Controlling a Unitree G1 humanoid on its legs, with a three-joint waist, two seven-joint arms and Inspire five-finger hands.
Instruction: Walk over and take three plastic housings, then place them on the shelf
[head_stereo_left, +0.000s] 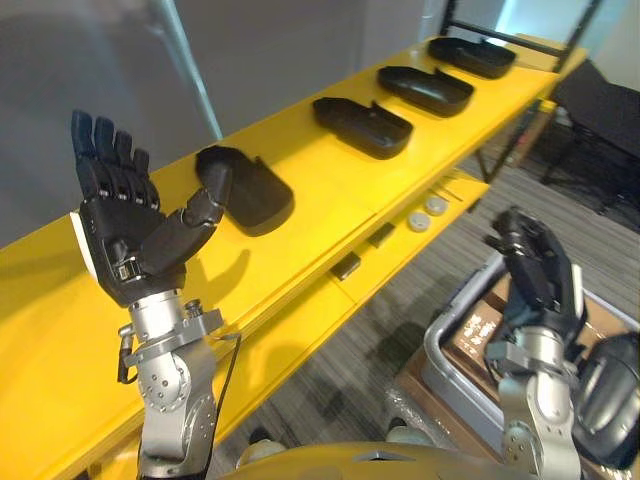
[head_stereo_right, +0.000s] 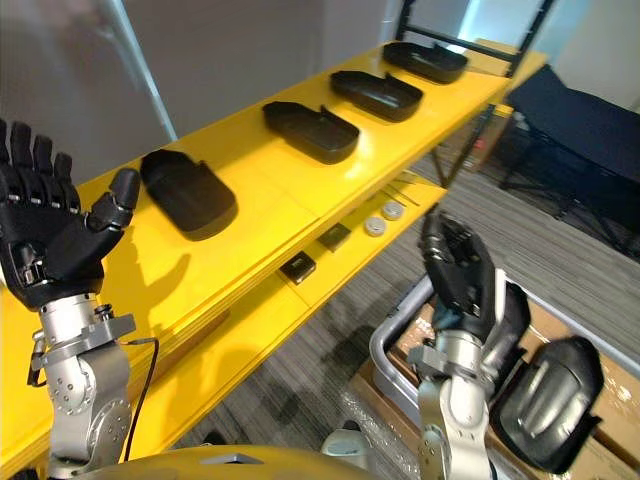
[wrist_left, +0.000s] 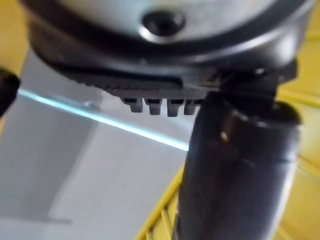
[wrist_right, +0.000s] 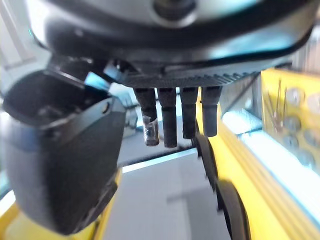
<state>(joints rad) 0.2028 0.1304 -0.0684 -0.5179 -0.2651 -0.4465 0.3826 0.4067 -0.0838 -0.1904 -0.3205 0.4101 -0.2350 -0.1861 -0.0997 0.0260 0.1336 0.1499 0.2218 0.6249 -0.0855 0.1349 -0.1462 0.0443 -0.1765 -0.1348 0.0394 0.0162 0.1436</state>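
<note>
My left thumb covers the near end of the nearest housing (head_stereo_left: 245, 187) in the left eye view; in the right eye view a gap shows between them, so I hold nothing there. The farthest housing (head_stereo_left: 472, 56) sits at the shelf's (head_stereo_left: 330, 180) far end, partly under a dark frame bar. A fifth housing (head_stereo_right: 545, 400) lies low at my right side, in the grey bin (head_stereo_left: 450, 340), and my right forearm hides part of it in the left eye view.

The housings are black, glossy, shallow shells with rounded ends, hollow side up. Four lie in a row on the yellow top of the shelf, well apart: the nearest, the second housing (head_stereo_left: 362, 126), the third housing (head_stereo_left: 425, 90) and the farthest.

My left hand (head_stereo_left: 120, 235) is raised over the shelf's near part, fingers straight up and thumb spread wide, empty. My right hand (head_stereo_left: 535, 275) is up above the bin, fingers straight, also empty.

On the lower tier lie two white discs (head_stereo_left: 427, 213) and two small dark blocks (head_stereo_left: 346, 265).
</note>
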